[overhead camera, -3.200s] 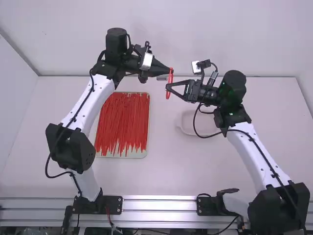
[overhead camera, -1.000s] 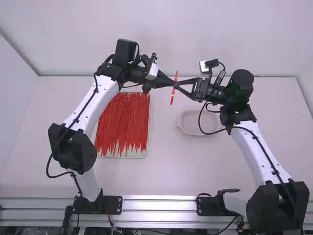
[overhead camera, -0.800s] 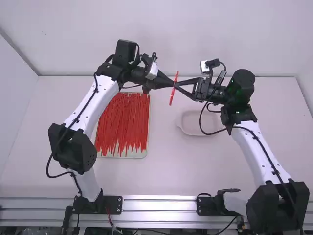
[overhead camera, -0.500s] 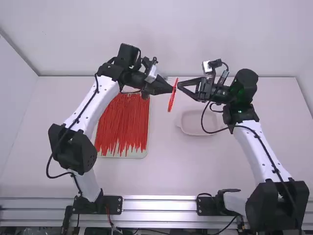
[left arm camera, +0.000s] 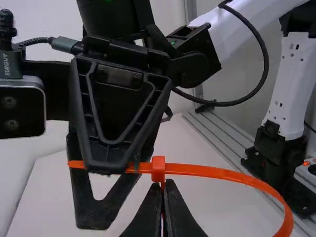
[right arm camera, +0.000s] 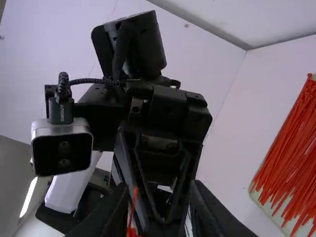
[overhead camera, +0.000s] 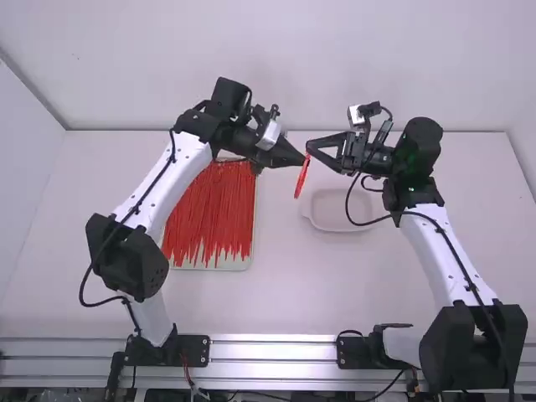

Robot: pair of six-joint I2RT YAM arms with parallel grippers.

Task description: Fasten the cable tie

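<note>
Cable tie [overhead camera: 301, 178] midair between arms, left claw [left arm camera: 162, 183] pinched on it, right claw [overhead camera: 310, 146] parted (white dish [overhead camera: 335, 226] rim near).

The cable tie [overhead camera: 301, 178] was orange-red, like the heap of ties [overhead camera: 211, 213]; the left gripper [overhead camera: 301, 162] and right gripper [overhead camera: 310, 148] were black, the table [overhead camera: 285, 276] white.

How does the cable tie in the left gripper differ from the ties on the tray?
The held cable tie is up in the air, pinched at its head by the left gripper; the tray ties lie flat in a pile. The held cable tie curves; the tray ties are straight. Both are red.
</note>
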